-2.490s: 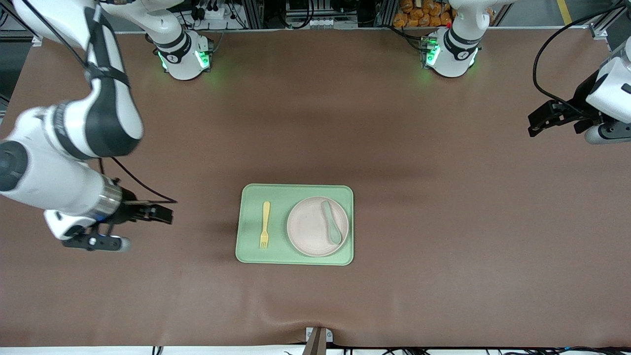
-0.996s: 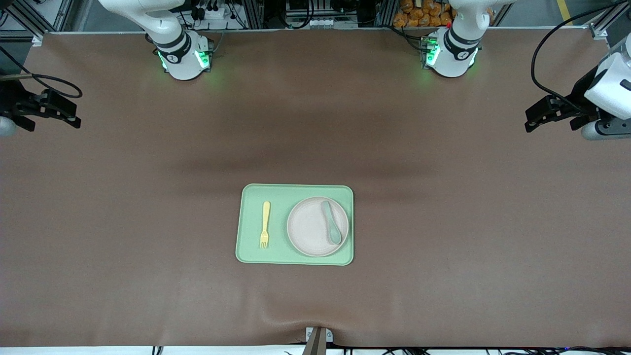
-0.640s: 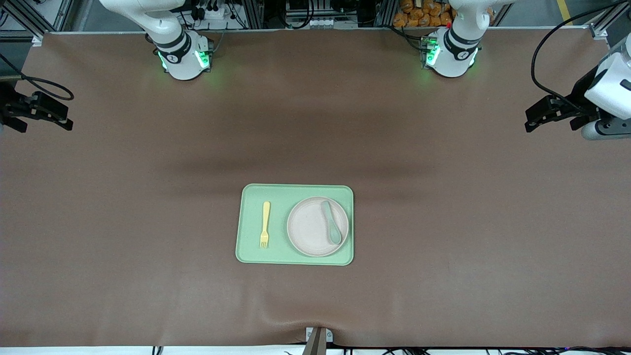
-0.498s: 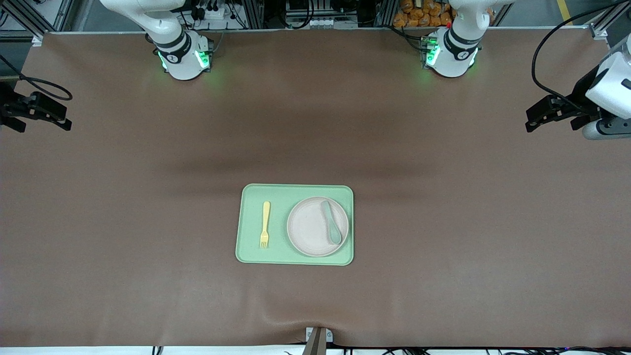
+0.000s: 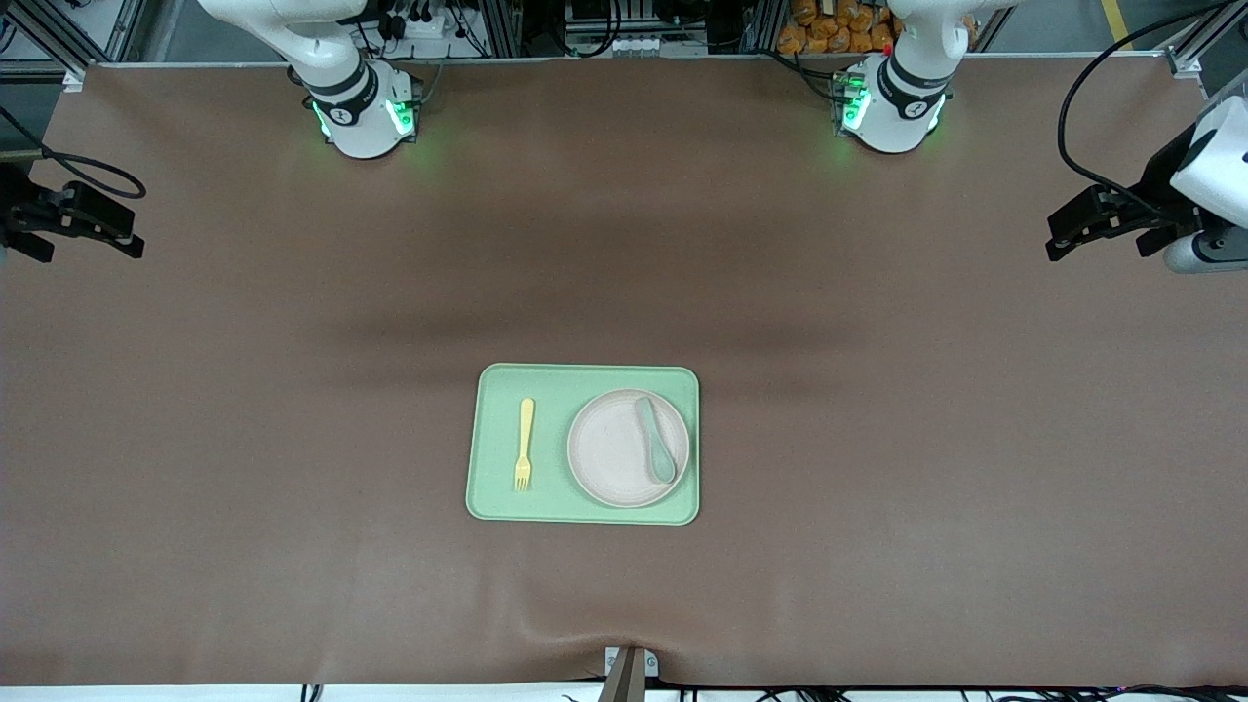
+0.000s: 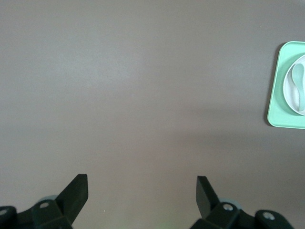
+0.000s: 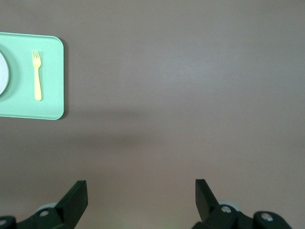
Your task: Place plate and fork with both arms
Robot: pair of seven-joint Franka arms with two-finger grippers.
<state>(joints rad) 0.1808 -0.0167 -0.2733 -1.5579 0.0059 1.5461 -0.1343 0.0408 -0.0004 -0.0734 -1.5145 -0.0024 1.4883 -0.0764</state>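
The pale speckled plate (image 5: 628, 448) lies on the light-green tray (image 5: 583, 380) in the middle of the table, with a grey-green spoon (image 5: 656, 438) resting in it. The pale-yellow fork (image 5: 525, 444) lies on the tray beside the plate, toward the right arm's end; it also shows in the right wrist view (image 7: 36, 75). My left gripper (image 5: 1063, 237) is open and empty over the bare table at the left arm's end, in its own view (image 6: 142, 184). My right gripper (image 5: 122, 239) is open and empty over the right arm's end, in its own view (image 7: 141, 187).
The brown table cover (image 5: 877, 409) is bare around the tray. The two arm bases (image 5: 363, 112) (image 5: 892, 107) stand at the table's edge farthest from the front camera. A small bracket (image 5: 629, 668) sits at the edge nearest to it.
The right arm swung from beside the tray out to its end of the table and now holds still. The left gripper shifted slightly outward. Tray, plate, fork and spoon have not moved.
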